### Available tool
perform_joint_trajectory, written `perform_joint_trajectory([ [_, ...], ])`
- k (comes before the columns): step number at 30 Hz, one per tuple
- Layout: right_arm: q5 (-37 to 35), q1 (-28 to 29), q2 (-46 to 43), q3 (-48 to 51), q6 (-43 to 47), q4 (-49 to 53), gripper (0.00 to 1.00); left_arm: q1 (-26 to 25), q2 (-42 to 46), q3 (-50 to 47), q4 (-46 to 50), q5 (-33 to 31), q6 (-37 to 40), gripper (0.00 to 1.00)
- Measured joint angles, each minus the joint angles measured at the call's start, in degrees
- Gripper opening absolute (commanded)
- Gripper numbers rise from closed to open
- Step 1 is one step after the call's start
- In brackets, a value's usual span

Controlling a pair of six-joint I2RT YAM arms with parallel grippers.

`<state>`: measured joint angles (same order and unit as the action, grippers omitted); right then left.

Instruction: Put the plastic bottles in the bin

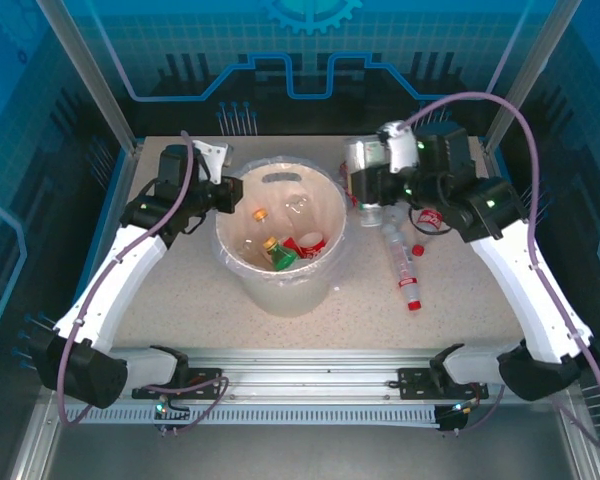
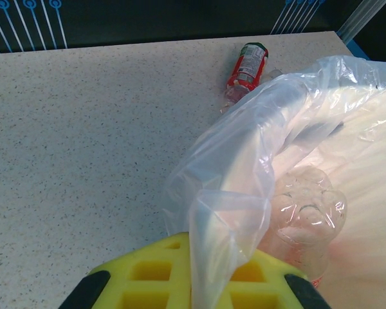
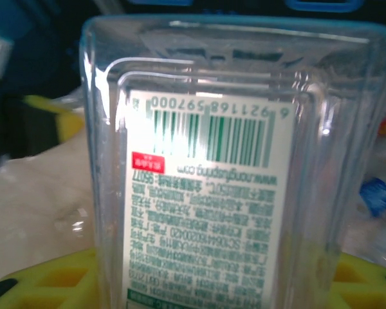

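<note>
- Here's the right gripper (image 1: 378,182), pads pinched on a clear bottle (image 3: 206,161), white barcode label facing the wrist camera, up in the air just right of the bin (image 1: 280,290)
- Not over the opening yet, I'd judge: carry it left until the whole bottle is inside the rim line before letting go
- Keep it high enough to pass the rim and the liner (image 2: 244,148) puffing up around it; a snag there could drag the bin
- Over on the far side, the left gripper (image 1: 230,195) sits at the bin's left rim with liner film draped across its yellow pads (image 2: 148,273); clamped or not, I cannot tell
- Aim for the middle, where a green bottle (image 1: 277,253) and a red-labelled one (image 1: 310,245) lie, well away from that left arm
- Release low and cleanly, I'd say, so the light bottle doesn't bounce back out
- Then it's the loose bottles (image 1: 407,268) waiting on the table (image 1: 180,300) to the right
</note>
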<state>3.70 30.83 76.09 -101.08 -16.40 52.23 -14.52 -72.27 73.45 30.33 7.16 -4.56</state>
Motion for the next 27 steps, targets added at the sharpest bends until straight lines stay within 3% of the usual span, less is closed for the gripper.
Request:
perform_joint_trajectory([
  [6,0.98,8.61,8.96,-8.46,1.79,2.58,0.51,-0.85,-0.02,-0.11,-0.24,0.0,-0.02,0.0],
  [13,2.32,14.75,18.23,-15.74,3.96,6.64,0.5,-1.14,0.0,-0.17,-0.46,-0.09,-0.04,0.0],
  [20,-0.85,16.81,24.98,-17.99,5.66,13.92,0.48,-1.42,0.0,-0.39,-0.9,-0.28,-0.04,0.0],
  [27,-5.07,16.87,26.18,-15.34,5.99,16.41,0.48,-1.46,0.0,-0.42,-0.92,-0.46,-0.04,0.0],
])
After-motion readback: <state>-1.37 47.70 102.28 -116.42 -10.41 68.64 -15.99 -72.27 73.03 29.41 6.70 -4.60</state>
